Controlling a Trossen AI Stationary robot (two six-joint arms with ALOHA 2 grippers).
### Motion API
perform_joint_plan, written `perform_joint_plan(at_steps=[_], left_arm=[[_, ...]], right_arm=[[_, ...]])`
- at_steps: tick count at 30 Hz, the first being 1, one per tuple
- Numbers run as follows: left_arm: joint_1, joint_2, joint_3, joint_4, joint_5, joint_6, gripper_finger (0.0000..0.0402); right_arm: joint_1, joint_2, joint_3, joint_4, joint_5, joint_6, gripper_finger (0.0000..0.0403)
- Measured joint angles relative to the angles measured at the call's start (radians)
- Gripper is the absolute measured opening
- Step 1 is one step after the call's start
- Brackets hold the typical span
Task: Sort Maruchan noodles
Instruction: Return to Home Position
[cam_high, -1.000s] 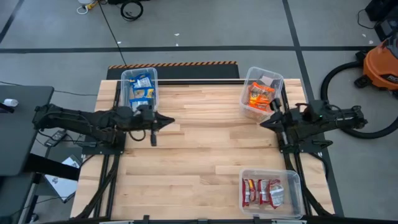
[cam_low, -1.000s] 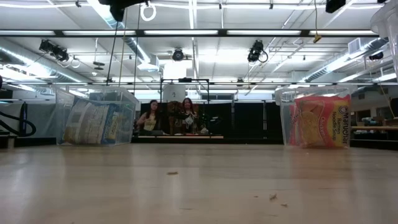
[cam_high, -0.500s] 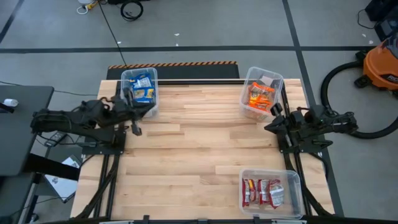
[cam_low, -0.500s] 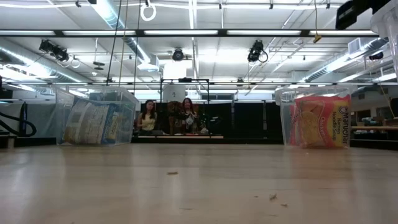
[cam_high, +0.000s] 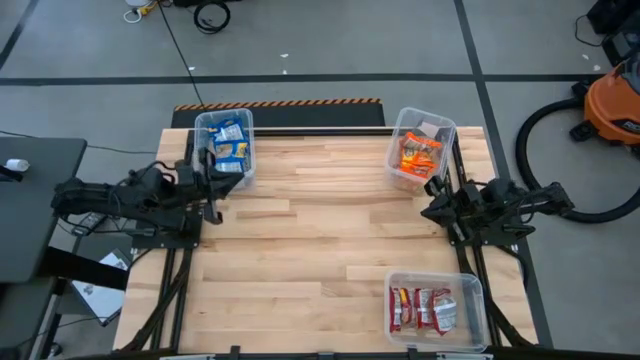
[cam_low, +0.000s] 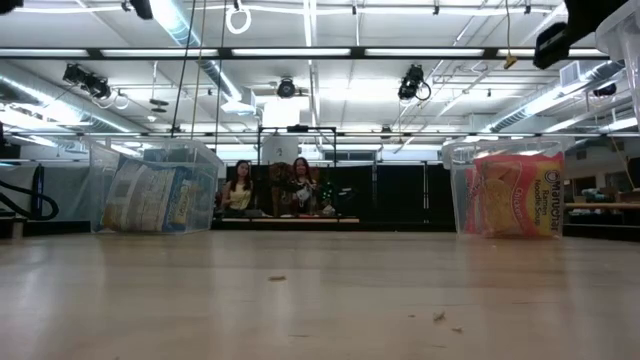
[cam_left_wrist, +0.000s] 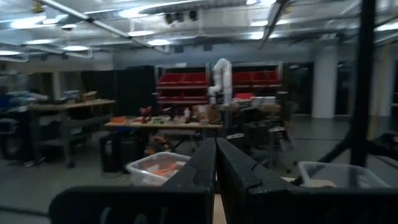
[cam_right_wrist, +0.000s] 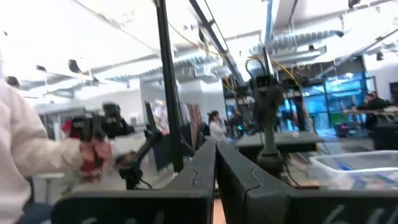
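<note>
- a pale wooden table (cam_high: 300, 250) stands on a grey floor.
- nearest, at the front right corner, red noodle packets (cam_high: 422, 308) lie in a clear bin (cam_high: 436, 279).
- midway, the left gripper (cam_left_wrist: 216, 149) sits at the table's left edge, jaws pressed together and empty; the right gripper (cam_right_wrist: 216, 149) sits at the right edge, also closed on nothing.
- farthest, blue-and-yellow noodle packets (cam_high: 229, 150) fill the left back bin (cam_high: 224, 114); orange noodle packets (cam_high: 418, 156) fill the right back bin (cam_high: 428, 114).

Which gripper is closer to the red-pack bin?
Right. The right gripper is on the same side as the red-pack bin; the left gripper is across the table.
</note>
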Motion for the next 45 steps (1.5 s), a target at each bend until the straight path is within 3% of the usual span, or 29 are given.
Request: perform_joint_plan(at_steps=[2, 5, 11, 21, 32, 38, 45], left_arm=[[0.000, -0.010, -0.065, 0.067, 0.043, -0.004, 0.0018], [0.000, -0.033, -0.154, 0.127, 0.092, -0.050, 0.0018], [-0.001, -0.158, -0.282, 0.108, 0.104, -0.103, 0.0018], [-0.002, -0.484, -0.320, -0.238, 0.134, -0.102, 0.0018], [-0.002, -0.473, -0.431, -0.158, 0.135, -0.096, 0.0018], [-0.002, -0.470, -0.479, -0.119, 0.135, -0.076, 0.0018], [-0.002, -0.469, -0.479, -0.138, 0.151, -0.054, 0.0018]], right_arm=[[0.000, -0.003, -0.059, 0.085, -0.002, 0.034, 0.0018], [-0.011, 0.000, -0.057, 0.055, -0.007, 0.105, 0.0018], [-0.054, -0.003, -0.062, 0.050, -0.054, 0.105, 0.0018], [-0.074, -0.003, -0.062, -0.002, -0.080, 0.042, 0.0018], [-0.074, 0.004, -0.062, -0.164, 0.000, -0.027, 0.0018], [-0.088, 0.003, -0.062, -0.212, 0.181, -0.020, 0.0018], [-0.191, 0.003, -0.062, -0.319, 0.101, 0.005, 0.0018]])
